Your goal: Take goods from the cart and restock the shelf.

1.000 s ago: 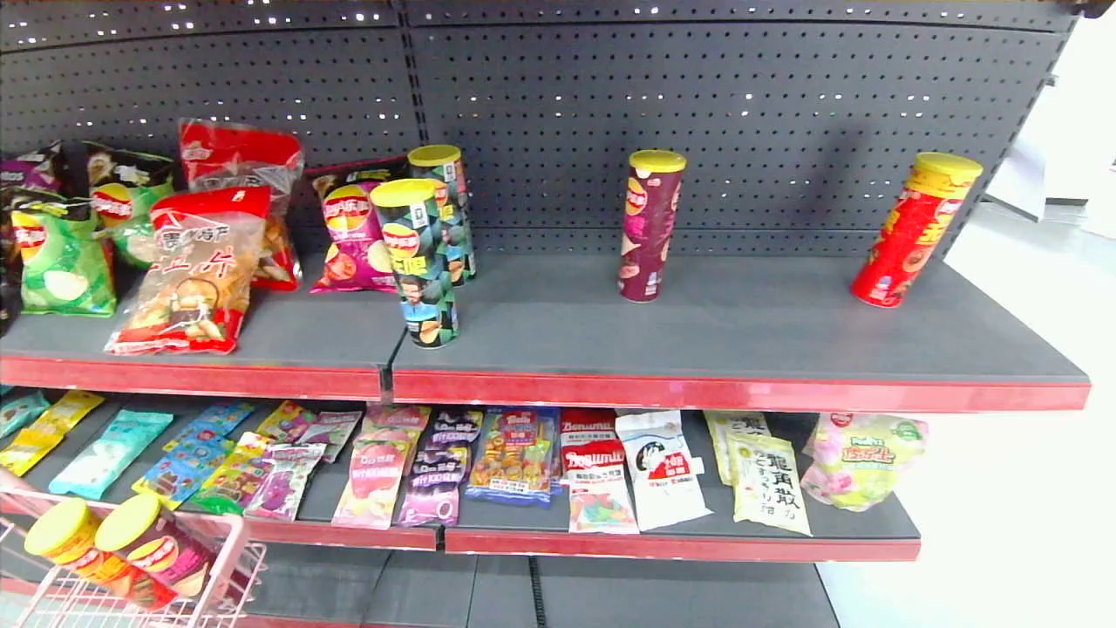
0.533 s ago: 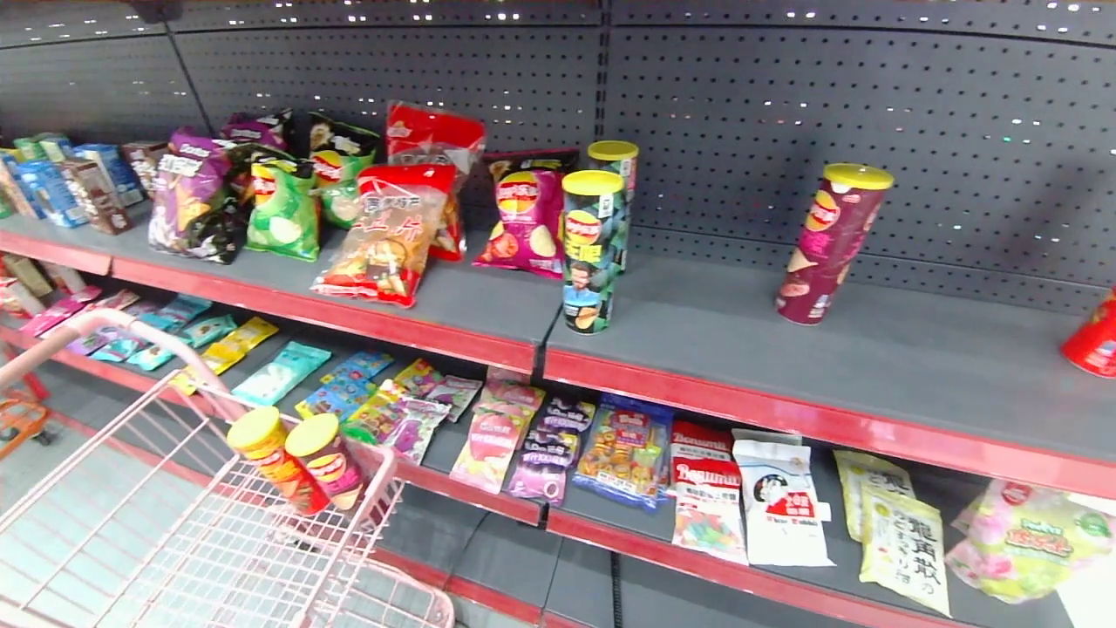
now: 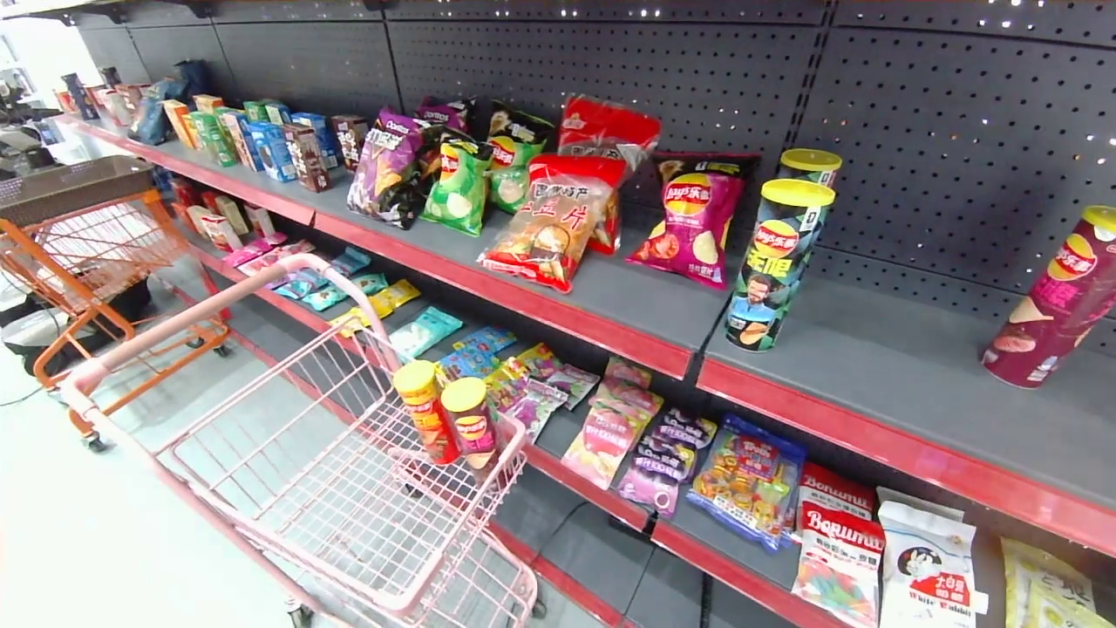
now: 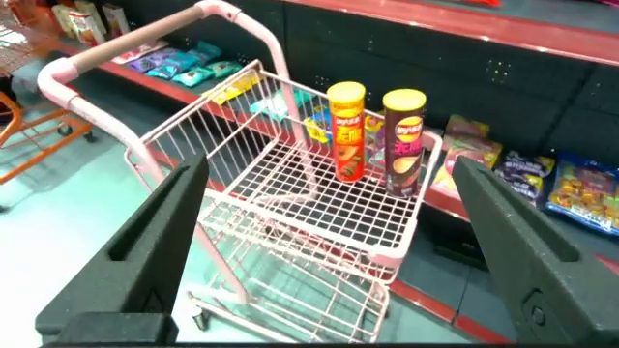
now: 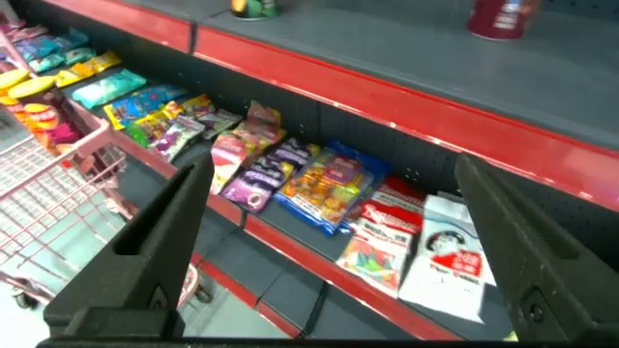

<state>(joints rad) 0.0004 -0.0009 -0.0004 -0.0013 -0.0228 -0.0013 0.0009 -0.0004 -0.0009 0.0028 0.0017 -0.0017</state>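
A pink wire cart [image 3: 202,315] stands before the shelf. Two yellow-lidded chip cans stand upright in its far corner: an orange-red one [image 3: 425,417] and a maroon one [image 3: 472,432]. The left wrist view has the same cans, orange-red [image 4: 347,130] and maroon [image 4: 403,140], in the cart [image 4: 126,53]. My left gripper [image 4: 331,261] hangs open short of the cart, holding nothing. My right gripper [image 5: 334,261] is open and empty in front of the lower shelf's candy packets [image 5: 324,184]. On the upper shelf [image 3: 872,375] stand green-black cans [image 3: 772,262] and a maroon can [image 3: 1051,301].
Chip bags [image 3: 549,227] and boxes [image 3: 270,144] crowd the upper shelf's left part; bare shelf lies between the cans at right. An orange cart [image 3: 96,235] stands farther left in the aisle. The pink cart's corner [image 5: 58,193] lies ahead and to the left of my right gripper.
The head camera has swung left, bringing the whole pink cart and an orange cart into the picture and losing the red can at far right. The goods themselves have not moved.
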